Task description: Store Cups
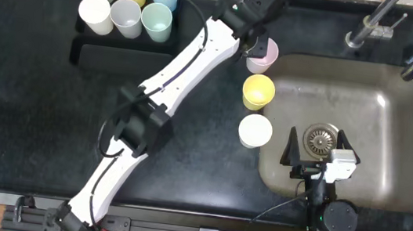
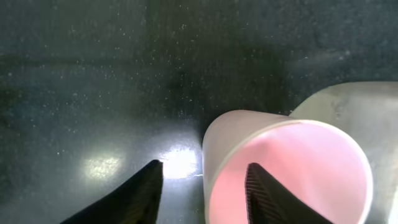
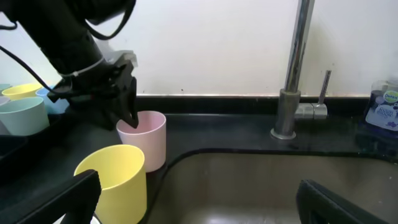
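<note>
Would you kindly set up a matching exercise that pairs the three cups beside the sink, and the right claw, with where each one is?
Things:
1. pink cup
2. yellow cup
3. white cup
4. right claw

Places:
A. over the sink basin
B. middle of the row beside the sink
C. left claw straddles its wall, one finger inside
D. end of the row opposite the pink cup

Pairs: 1-C, 2-B, 3-D, 4-A

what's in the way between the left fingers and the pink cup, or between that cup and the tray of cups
Nothing visible. The left gripper straddles the rim of the pink cup, one finger inside, one outside. Bare counter lies between the cup and the tray.
</note>
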### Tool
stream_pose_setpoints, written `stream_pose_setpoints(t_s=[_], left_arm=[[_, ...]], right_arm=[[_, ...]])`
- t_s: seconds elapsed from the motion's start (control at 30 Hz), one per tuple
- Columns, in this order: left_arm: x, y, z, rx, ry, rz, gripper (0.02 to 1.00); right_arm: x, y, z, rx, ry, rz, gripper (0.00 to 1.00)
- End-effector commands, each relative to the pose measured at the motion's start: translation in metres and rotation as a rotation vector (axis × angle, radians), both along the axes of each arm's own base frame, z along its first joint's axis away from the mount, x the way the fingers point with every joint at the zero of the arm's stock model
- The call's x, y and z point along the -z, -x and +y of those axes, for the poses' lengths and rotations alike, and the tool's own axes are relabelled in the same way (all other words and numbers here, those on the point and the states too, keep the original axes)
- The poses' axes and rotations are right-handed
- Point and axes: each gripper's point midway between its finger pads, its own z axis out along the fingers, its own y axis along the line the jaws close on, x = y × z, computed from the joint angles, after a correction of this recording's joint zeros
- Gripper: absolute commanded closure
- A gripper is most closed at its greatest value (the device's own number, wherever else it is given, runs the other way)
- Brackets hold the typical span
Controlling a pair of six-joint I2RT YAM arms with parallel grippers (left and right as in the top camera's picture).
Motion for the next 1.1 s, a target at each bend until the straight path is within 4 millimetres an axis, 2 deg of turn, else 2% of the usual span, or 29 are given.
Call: stream_pose_setpoints(t_s=[0.03, 0.17, 0.3, 0.5, 0.6, 0.67, 0.8, 0.9, 1.0, 1.1], left_arm=[[0.004, -0.006, 0.001, -0.008, -0.01, -0.011, 0.647], [0.005, -0.006, 0.001, -0.008, -0.01, -0.01, 0.781], [0.004, -0.007, -0.001, -0.007, -0.003, -0.019, 0.985], [-0.002, -0.009, -0.002, 0.014, -0.004, -0.039, 0.982], [-0.032, -0.008, 0.008, -0.006, -0.041, -0.102, 0.985], [-0.069, -0.007, 0.021, -0.035, -0.073, -0.181, 0.985], [-0.153, 0.003, 0.067, -0.165, -0.103, -0.332, 0.985], [-0.197, 0.017, 0.111, -0.287, -0.112, -0.405, 0.985], [-0.217, 0.038, 0.165, -0.439, -0.116, -0.425, 0.985], [-0.209, 0.062, 0.225, -0.633, -0.106, -0.382, 0.985]], right_arm=[[0.003, 0.0, -0.001, 0.005, 0.003, -0.001, 0.003], [0.003, 0.0, -0.001, 0.005, 0.003, -0.001, 0.005], [0.003, 0.0, -0.001, 0.005, 0.003, -0.001, 0.003], [0.003, 0.0, -0.001, 0.005, 0.003, -0.001, 0.003], [0.003, 0.0, -0.001, 0.005, 0.003, -0.001, 0.003], [0.003, 0.0, -0.001, 0.005, 0.003, -0.001, 0.003], [0.003, 0.0, -0.001, 0.005, 0.003, -0.001, 0.003], [0.003, 0.0, -0.001, 0.005, 0.003, -0.001, 0.003], [0.003, 0.0, -0.001, 0.005, 0.003, -0.001, 0.003], [0.003, 0.0, -0.001, 0.005, 0.003, -0.001, 0.003]])
